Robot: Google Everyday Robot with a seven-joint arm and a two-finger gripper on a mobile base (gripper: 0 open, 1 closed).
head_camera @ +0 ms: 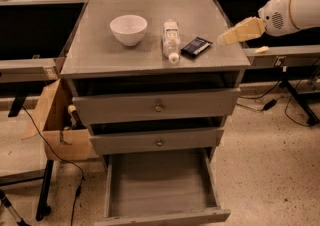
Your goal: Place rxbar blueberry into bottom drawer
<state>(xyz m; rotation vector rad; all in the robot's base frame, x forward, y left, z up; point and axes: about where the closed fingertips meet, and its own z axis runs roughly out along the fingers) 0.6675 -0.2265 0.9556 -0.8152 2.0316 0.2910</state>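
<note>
The rxbar blueberry (196, 46), a small flat dark bar, lies on the grey cabinet top (100, 55), just right of a clear plastic bottle (171, 41) lying on its side. The bottom drawer (161, 216) is pulled out and nothing shows inside it. My gripper (225, 39) reaches in from the right on a white arm, its pale tip over the cabinet top's right edge, a short way right of the bar and holding nothing.
A white bowl (128, 29) stands on the cabinet top left of the bottle. The two upper drawers (158, 106) with brass knobs are closed. A cardboard box (54, 120) sits to the cabinet's left. Cables and stand legs (295, 95) lie on the floor at right.
</note>
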